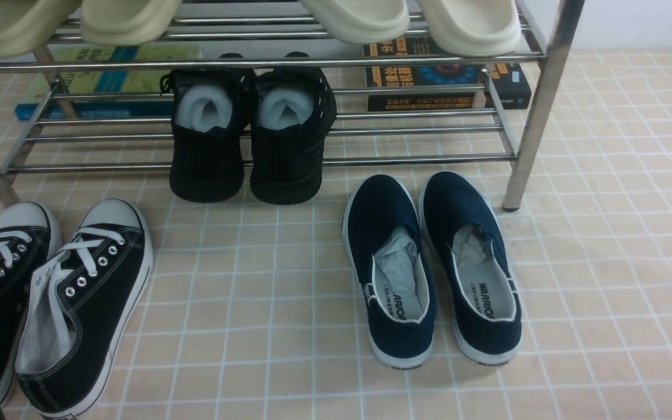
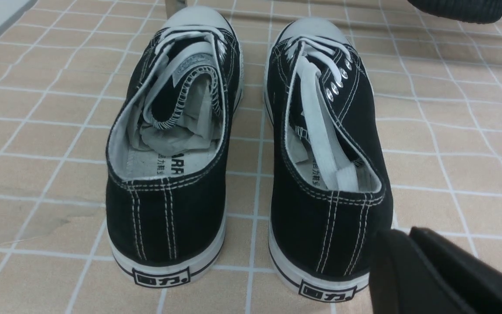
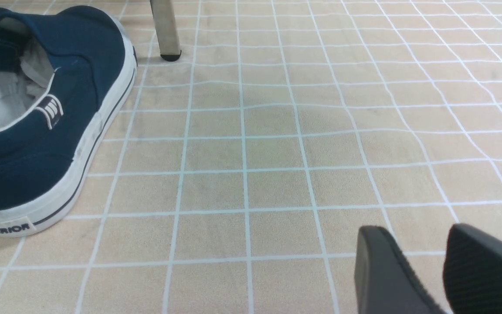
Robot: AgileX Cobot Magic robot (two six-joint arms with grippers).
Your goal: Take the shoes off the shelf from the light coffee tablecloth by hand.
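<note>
The shoes, black canvas sneakers with white laces (image 1: pixel 88 286), stand side by side on the light coffee tablecloth (image 1: pixel 266 280) at the front left, in front of the chrome shelf (image 1: pixel 254 62). In the left wrist view I see their heels, the left shoe (image 2: pixel 164 218) and the right shoe (image 2: pixel 320 218). My left gripper (image 2: pixel 401 232) is shut and empty, just behind the right shoe's heel. My right gripper (image 3: pixel 414 231) is open and empty over bare cloth (image 3: pixel 251 152). Only the tip of my left gripper shows in the front view, at the bottom left corner.
All-black knit shoes (image 1: pixel 251 140) sit on the shelf's lower tier. Navy slip-ons (image 1: pixel 429 262) stand on the cloth, one also in the right wrist view (image 3: pixel 46 131). Cream slippers (image 1: pixel 359 17) lie on the upper tier. Books (image 1: pixel 447 76) lie behind. A shelf post (image 1: pixel 531 128) stands at right.
</note>
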